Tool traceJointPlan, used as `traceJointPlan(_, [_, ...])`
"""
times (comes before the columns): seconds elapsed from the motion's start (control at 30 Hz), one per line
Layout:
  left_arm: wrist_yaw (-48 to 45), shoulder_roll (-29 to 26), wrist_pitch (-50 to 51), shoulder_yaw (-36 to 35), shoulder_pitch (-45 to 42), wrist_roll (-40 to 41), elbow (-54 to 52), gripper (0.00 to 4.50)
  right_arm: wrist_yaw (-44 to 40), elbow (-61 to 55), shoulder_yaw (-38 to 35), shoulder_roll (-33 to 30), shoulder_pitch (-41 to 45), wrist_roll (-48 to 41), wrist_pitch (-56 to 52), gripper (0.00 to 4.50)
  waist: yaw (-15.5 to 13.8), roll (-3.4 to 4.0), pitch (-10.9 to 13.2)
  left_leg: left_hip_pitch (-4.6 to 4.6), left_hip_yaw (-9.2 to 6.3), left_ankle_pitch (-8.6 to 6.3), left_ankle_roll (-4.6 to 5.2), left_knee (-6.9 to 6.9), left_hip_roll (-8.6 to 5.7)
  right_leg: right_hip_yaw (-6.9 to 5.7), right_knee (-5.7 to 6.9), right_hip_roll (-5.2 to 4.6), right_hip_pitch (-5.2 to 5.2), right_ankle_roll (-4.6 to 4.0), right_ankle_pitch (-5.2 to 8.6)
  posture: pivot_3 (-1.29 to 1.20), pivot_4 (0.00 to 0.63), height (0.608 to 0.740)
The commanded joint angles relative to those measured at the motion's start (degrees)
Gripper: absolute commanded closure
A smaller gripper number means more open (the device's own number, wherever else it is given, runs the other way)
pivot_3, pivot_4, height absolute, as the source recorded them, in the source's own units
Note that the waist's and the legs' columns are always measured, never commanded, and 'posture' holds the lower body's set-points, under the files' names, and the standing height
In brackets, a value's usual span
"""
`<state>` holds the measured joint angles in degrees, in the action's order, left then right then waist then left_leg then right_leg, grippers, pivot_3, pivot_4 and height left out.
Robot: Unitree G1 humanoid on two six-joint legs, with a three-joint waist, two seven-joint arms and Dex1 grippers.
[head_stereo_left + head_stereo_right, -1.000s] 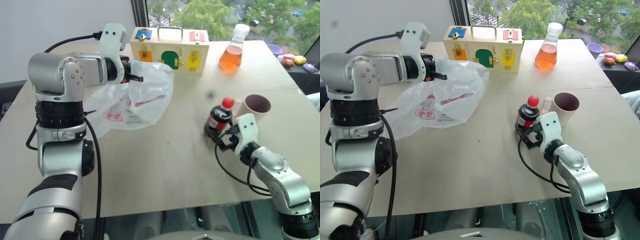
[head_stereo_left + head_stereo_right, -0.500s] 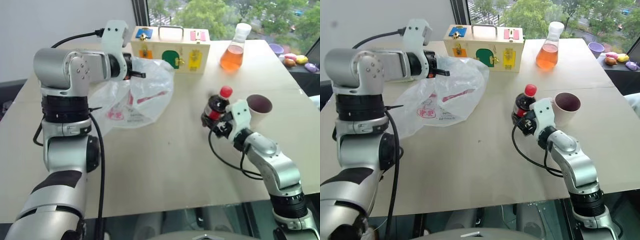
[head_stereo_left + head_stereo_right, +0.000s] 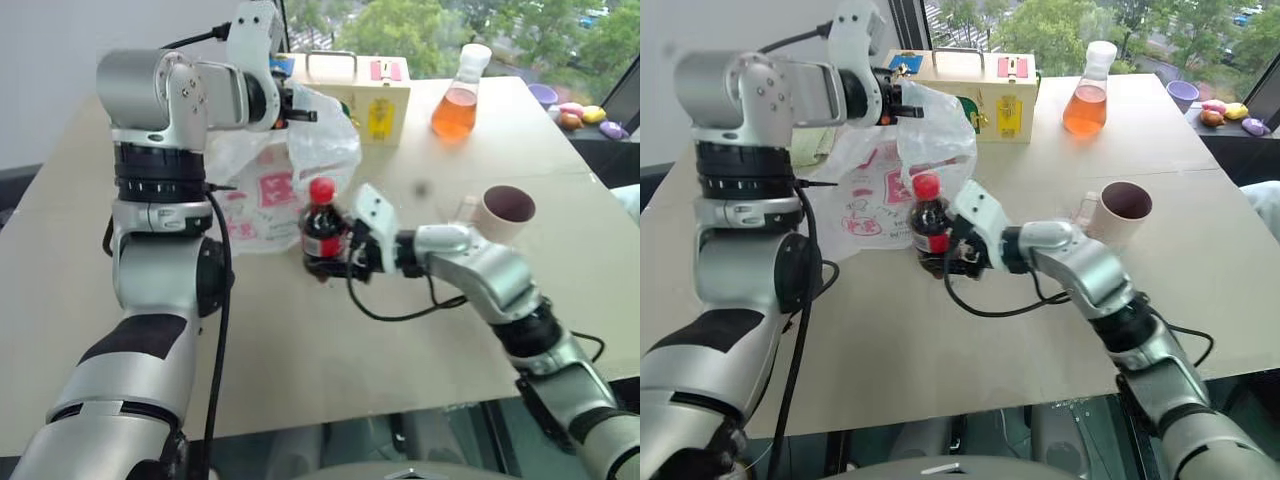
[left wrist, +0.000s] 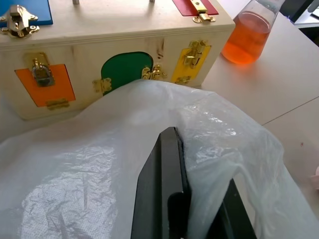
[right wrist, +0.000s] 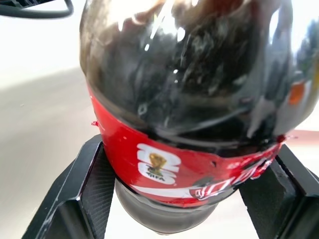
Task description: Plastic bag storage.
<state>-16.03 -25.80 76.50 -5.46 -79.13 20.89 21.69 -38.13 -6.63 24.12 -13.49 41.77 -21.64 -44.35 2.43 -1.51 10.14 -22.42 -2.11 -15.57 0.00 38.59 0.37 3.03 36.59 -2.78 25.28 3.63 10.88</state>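
My left gripper [image 3: 303, 115] is shut on a fold of the plastic bag [image 3: 262, 190], a thin translucent white bag with red print. It holds the fold up in front of the wooden box [image 3: 378, 92], and the rest of the bag drapes down to the table. In the left wrist view the black fingers [image 4: 167, 184] pinch the crinkly film [image 4: 89, 169]. My right gripper [image 3: 338, 262] is shut on a cola bottle [image 3: 321, 228] with a red cap. The bottle stands upright right beside the bag's lower edge. The right wrist view shows the bottle's red label [image 5: 179, 164] between both fingers [image 5: 82, 194].
A flask of orange liquid [image 3: 455, 98] stands at the back right. A pale mug [image 3: 506, 210] with a dark inside stands behind my right arm. Small colourful toys [image 3: 585, 118] lie past the table's far right edge. A black cable [image 3: 395, 312] loops under the right forearm.
My right gripper has carried the cola bottle leftwards across the table, from beside the mug to the bag. My left gripper has lifted the bag a little up and to the right.
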Motion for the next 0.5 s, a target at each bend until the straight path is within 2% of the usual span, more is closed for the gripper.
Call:
traceJointPlan(0.03, [-0.22,-0.17,0.35,-0.58,-2.69,-0.33,-1.23,4.50,5.27,4.13,-2.63,6.42,2.18,1.89,2.26,1.55,0.02,0.00,-0.01,-0.30,0.00,0.04,-0.07,0.04,-0.01,0.00,0.21,-0.01,0.28,-0.01,-0.01,0.00,0.150,0.740])
traceJointPlan(0.2, [-1.15,-1.63,4.14,-2.40,-2.64,0.78,-4.13,4.50,11.28,10.29,-7.64,15.19,2.30,1.78,3.39,1.55,0.06,0.02,0.00,-0.53,-0.01,0.08,-0.15,0.04,-0.02,0.00,0.21,-0.05,0.50,-0.01,-0.01,0.00,0.150,0.740])
traceJointPlan(0.33, [-4.08,-3.62,9.32,-2.36,-0.96,3.39,-8.80,4.50,13.39,11.44,-10.02,17.25,2.03,2.03,1.68,1.55,0.07,0.02,0.01,-0.53,-0.06,0.08,-0.15,0.03,-0.03,-0.02,0.22,-0.05,0.50,-0.01,-0.01,0.00,0.150,0.740])
traceJointPlan(0.5, [-7.71,-6.04,15.82,-2.05,1.76,7.52,-14.94,4.50,15.86,12.29,-18.43,17.43,3.98,-2.69,-6.08,1.55,0.09,0.04,0.02,-0.48,-0.08,0.08,-0.15,0.03,-0.03,-0.03,0.23,-0.05,0.49,-0.01,-0.01,0.00,0.150,0.740])
